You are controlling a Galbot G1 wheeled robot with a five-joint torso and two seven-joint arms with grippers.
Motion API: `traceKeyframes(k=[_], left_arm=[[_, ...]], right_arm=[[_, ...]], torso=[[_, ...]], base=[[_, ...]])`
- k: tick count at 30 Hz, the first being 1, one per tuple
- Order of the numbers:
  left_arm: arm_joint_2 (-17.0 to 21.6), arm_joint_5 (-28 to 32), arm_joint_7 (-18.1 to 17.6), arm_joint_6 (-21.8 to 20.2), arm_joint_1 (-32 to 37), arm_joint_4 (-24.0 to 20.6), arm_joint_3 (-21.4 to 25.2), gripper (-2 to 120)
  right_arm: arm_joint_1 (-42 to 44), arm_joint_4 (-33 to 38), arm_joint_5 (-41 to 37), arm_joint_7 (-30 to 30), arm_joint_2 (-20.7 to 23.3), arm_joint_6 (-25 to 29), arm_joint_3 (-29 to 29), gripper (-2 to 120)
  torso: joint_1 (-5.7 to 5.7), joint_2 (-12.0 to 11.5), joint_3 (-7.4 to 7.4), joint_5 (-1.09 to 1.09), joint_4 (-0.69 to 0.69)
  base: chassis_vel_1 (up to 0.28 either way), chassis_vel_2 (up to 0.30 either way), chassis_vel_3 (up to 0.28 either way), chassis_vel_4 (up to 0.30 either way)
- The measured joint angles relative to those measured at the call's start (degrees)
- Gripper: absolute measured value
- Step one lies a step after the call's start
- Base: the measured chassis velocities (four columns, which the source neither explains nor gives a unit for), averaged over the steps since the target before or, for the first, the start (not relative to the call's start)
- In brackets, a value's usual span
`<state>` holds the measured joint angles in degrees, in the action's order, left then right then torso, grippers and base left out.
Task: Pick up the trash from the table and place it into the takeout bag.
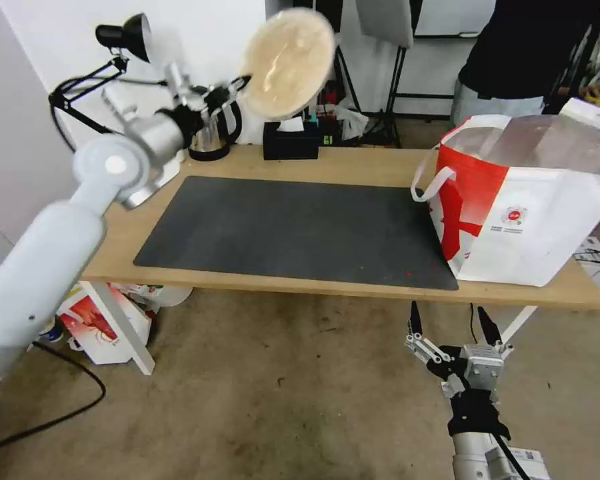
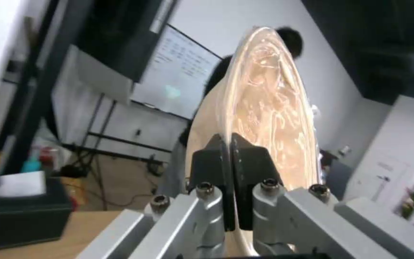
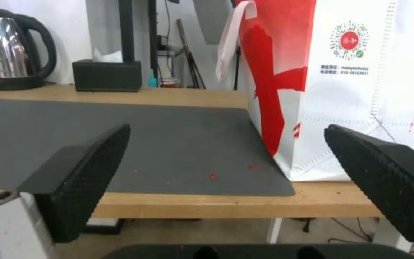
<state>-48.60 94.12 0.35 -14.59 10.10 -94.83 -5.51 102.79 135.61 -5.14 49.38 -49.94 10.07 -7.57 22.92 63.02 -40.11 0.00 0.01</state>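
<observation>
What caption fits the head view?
Left gripper lifts the beige paper bowl above the table; right gripper open below.

White wall [image 1: 200,40] behind, stained beige floor [image 1: 280,400] below. Black desk lamp [image 1: 123,33], steel kettle [image 3: 10,46], black tissue box [image 3: 106,75] at far edge. Whiteboard [image 2: 178,75] and black stands [image 1: 397,87] further back.

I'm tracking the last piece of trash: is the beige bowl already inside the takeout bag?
No, the left pincer holds the beige paper bowl by its rim, high above the table's far side, left of the takeout bag.
</observation>
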Motion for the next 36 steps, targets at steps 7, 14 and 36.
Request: traceKeyframes(k=[7,14,36], left_arm=[[-4.3,0.6,2.1,1.8,-9.6,6.3,-8.9,0],[-10.7,1.3,3.0,3.5,-16.3,11.5,-15.4,0],[-27.6,1.7,9.4,7.3,-26.2,30.6,-34.6,0]], right_arm=[[0.0,0.0,0.0,0.0,0.0,0.0,0.0,100],[0.0,0.0,0.0,0.0,0.0,0.0,0.0,100],[0.0,0.0,0.0,0.0,0.0,0.0,0.0,100]], torso=[[0.00,0.0,0.00,0.00,-0.01],[0.00,0.0,0.00,0.02,-0.01],[0.00,0.0,0.00,0.00,0.00]], base=[[0.000,0.000,0.000,0.000],[0.000,0.000,0.000,0.000],[0.000,0.000,0.000,0.000]])
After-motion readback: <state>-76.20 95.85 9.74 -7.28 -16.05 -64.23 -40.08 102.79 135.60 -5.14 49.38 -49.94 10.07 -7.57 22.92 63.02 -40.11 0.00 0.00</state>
